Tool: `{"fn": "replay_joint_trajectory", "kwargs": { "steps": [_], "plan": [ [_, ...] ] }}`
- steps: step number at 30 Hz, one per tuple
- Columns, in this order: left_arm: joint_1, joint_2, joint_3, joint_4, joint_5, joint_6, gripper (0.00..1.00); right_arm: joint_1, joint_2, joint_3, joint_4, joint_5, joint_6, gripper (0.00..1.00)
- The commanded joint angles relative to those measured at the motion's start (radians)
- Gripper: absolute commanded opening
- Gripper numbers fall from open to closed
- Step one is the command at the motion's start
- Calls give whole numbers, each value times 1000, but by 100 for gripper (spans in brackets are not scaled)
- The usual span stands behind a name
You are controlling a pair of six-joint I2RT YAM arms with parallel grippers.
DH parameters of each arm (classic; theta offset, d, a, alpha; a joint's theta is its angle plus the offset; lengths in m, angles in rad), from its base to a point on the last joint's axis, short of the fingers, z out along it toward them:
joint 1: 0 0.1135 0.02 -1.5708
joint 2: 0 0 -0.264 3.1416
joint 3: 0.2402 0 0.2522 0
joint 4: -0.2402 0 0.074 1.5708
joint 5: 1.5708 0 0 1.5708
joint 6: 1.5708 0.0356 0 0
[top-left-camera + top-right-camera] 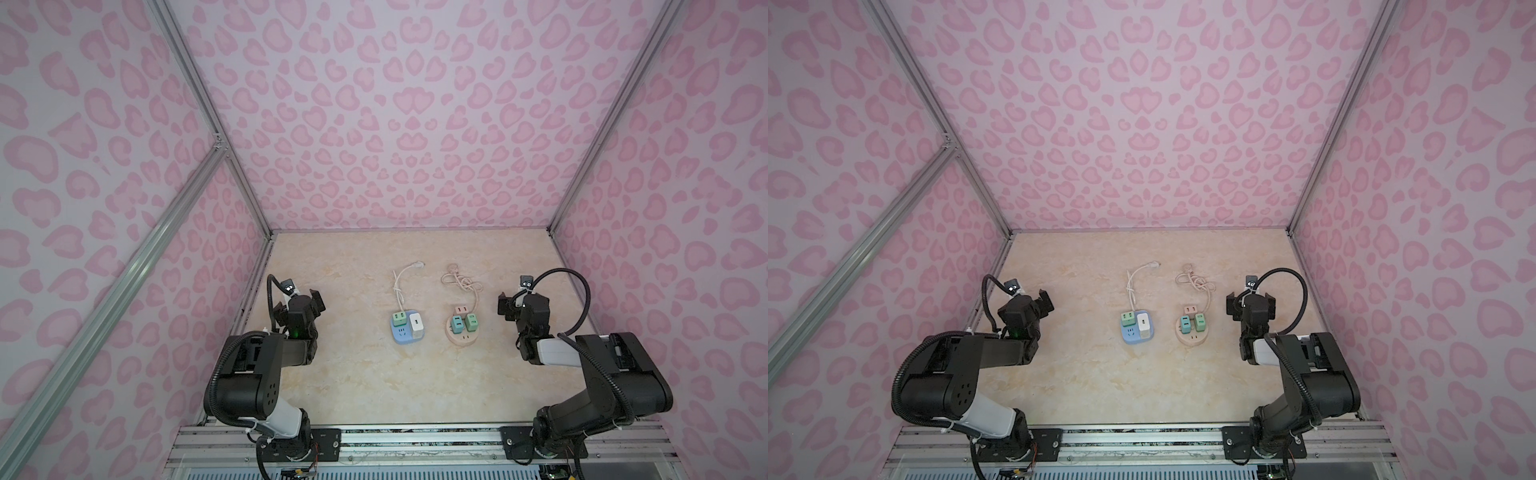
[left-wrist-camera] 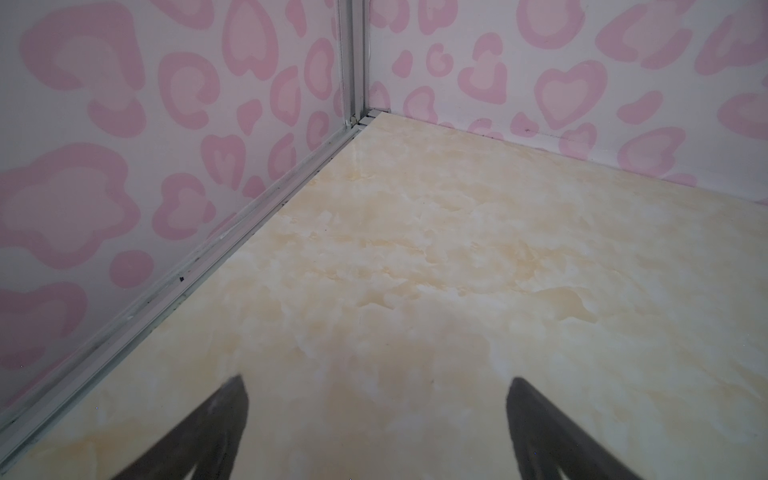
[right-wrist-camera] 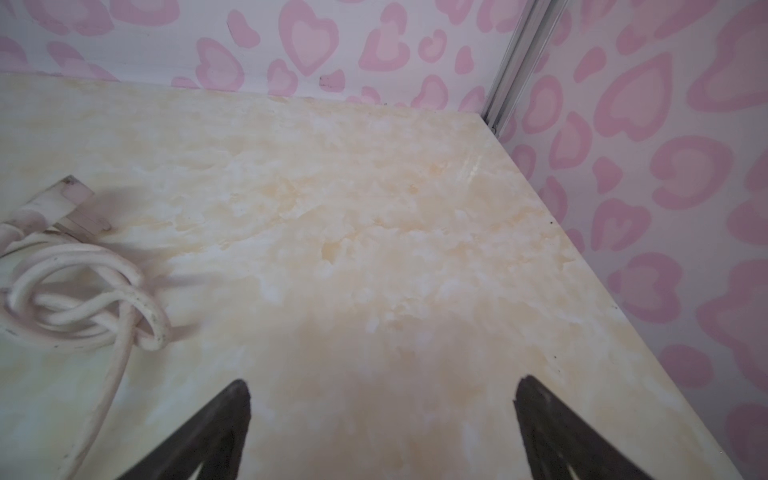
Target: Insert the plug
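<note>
The bench (image 1: 353,374) has a pale stone look, and pink heart walls (image 1: 415,124) stand around it.

Two socket blocks sit side by side near the middle of the bench, a bit apart. The blue socket block (image 1: 405,337) is on the left. A green plug (image 1: 400,319) and a white plug (image 1: 415,325) stand on top of it, next to each other. Its white cord (image 1: 398,291) runs toward the far edge of the bench.

The round pink socket block (image 1: 463,340) is on the right. A teal plug (image 1: 456,323) and a second green plug (image 1: 472,321) stand on top of it. A small pink plug (image 1: 461,309) sits at its far side. I cannot tell if the pink plug is pushed in or just lies there. The pink cord (image 1: 461,283) lies in a loose knot behind it. The right wrist view shows the flat cord plug (image 3: 70,203) at the end of that cord lying on the bench.

The left gripper (image 2: 376,384) is near the left edge of the bench. Its jaws are spread wide with nothing between them. The right gripper (image 3: 384,382) is near the right edge, with jaws wide apart too and holding nothing. Both are well away from the socket blocks.
</note>
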Motion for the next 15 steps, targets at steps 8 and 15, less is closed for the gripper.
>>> {"fn": "replay_joint_trajectory", "kwargs": {
  "steps": [8,15],
  "plan": [
    [2,2,14,5,0,-10,98,33,20,-18,93,36,-47,98],
    [34,-6,15,-14,67,-21,98,14,18,-8,67,-9,-36,98]
  ]
}}
